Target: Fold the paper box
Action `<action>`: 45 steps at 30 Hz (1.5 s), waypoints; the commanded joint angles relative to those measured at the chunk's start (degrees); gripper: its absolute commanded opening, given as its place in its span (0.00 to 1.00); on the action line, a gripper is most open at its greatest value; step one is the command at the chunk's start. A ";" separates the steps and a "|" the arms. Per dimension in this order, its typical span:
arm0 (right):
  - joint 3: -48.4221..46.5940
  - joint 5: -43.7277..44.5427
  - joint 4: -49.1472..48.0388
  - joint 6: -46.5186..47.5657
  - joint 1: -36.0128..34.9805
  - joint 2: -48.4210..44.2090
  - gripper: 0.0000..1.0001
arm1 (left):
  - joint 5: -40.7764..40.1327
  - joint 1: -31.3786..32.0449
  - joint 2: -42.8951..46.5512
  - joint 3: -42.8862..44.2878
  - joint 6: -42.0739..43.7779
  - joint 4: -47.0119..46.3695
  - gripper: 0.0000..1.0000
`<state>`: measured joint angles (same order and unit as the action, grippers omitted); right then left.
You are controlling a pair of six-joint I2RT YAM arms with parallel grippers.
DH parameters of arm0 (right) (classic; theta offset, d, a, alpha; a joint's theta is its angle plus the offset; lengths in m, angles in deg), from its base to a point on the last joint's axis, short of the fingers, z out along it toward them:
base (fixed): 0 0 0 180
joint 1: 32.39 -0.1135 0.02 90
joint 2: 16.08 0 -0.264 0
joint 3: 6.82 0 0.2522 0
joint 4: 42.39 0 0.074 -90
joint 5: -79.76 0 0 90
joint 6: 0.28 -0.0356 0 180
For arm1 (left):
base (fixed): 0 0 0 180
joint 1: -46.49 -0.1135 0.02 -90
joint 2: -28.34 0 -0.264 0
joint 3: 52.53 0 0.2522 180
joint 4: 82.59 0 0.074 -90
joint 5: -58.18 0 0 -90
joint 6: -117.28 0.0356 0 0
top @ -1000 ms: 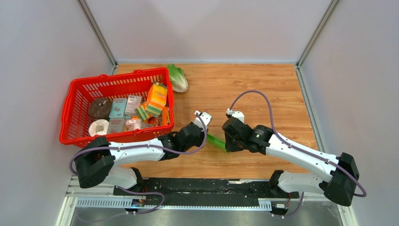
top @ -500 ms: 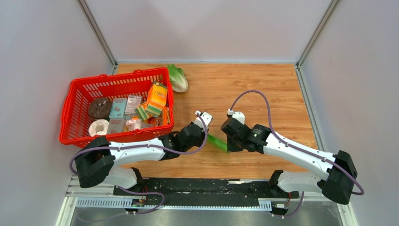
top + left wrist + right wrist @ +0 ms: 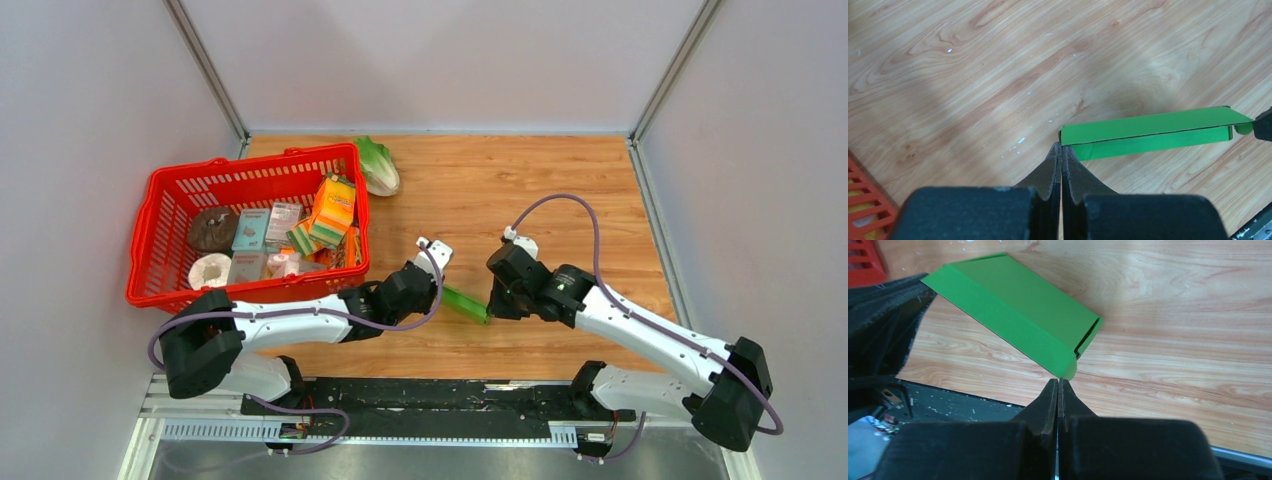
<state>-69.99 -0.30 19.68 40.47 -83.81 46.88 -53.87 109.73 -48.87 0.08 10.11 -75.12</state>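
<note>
Top view: paper box [image 3: 465,303] showed as thin green strip over table [image 3: 570,190], between left gripper [image 3: 438,289] and right gripper [image 3: 489,311].
Left wrist: jaws pressed together, apparently nipping box's end corner; body partly folded, long side still open.
Right wrist: jaws closed at opposite corner, apparently on card; end flap looked untucked, so ends likely left.

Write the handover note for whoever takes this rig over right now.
Left gripper: shut on one corner of the paper box.
Right gripper: shut at the box's opposite end, apparently pinching a corner tab.
Box: spans between the two grippers over the wooden table, toward its near edge, right of the red basket.
Done: the sheet is partly folded into a raised box, its long lid flap not yet closed.
Left: the end by the right gripper looks open, so its flap probably needs tucking in. The other end cannot be judged from these views.
</note>
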 commanded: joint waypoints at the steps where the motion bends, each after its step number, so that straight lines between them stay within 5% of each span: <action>1: 0.89 -3.61 -3.67 -1.38 2.11 -2.67 0.00 | 0.33 0.74 -0.84 1.84 0.73 0.57 0.00; 2: 0.72 -3.78 -2.97 -0.59 2.02 -2.58 0.01 | 0.33 0.74 -0.84 1.93 0.65 0.66 0.00; 3: 0.19 -4.04 -1.75 1.68 1.85 -2.06 0.16 | 0.25 0.83 -0.84 2.19 0.65 0.92 0.00; 5: -0.60 -2.12 0.80 2.84 1.06 -1.09 0.30 | 0.24 0.83 -0.84 2.54 0.47 1.36 0.00; 9: -1.13 0.87 0.91 4.61 -1.14 1.29 0.36 | 0.42 0.83 -1.10 2.98 0.56 1.27 0.00; 17: -0.60 2.90 -0.41 4.43 -1.76 4.10 0.30 | 0.42 0.92 -0.93 3.69 1.26 2.42 0.00; 30: -2.36 -0.35 -0.06 2.15 -1.67 3.93 0.04 | 0.77 1.01 -1.28 3.78 1.52 2.50 0.00; 37: -3.15 -4.74 -1.29 0.39 0.00 2.87 0.02 | 0.77 1.36 -1.19 3.60 1.26 2.59 0.00; 40: -2.19 -6.68 -2.96 -0.75 1.23 2.61 0.14 | 0.69 1.62 -1.19 3.60 1.17 2.59 0.00; 45: -0.78 -7.82 -4.81 -1.81 2.20 2.43 0.13 | 0.69 1.97 -1.28 3.69 0.82 2.50 0.00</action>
<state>-70.51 -6.14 20.32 41.02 -82.23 50.96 -54.67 110.54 -49.63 1.91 10.75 -72.45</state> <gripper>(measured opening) 0.136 0.007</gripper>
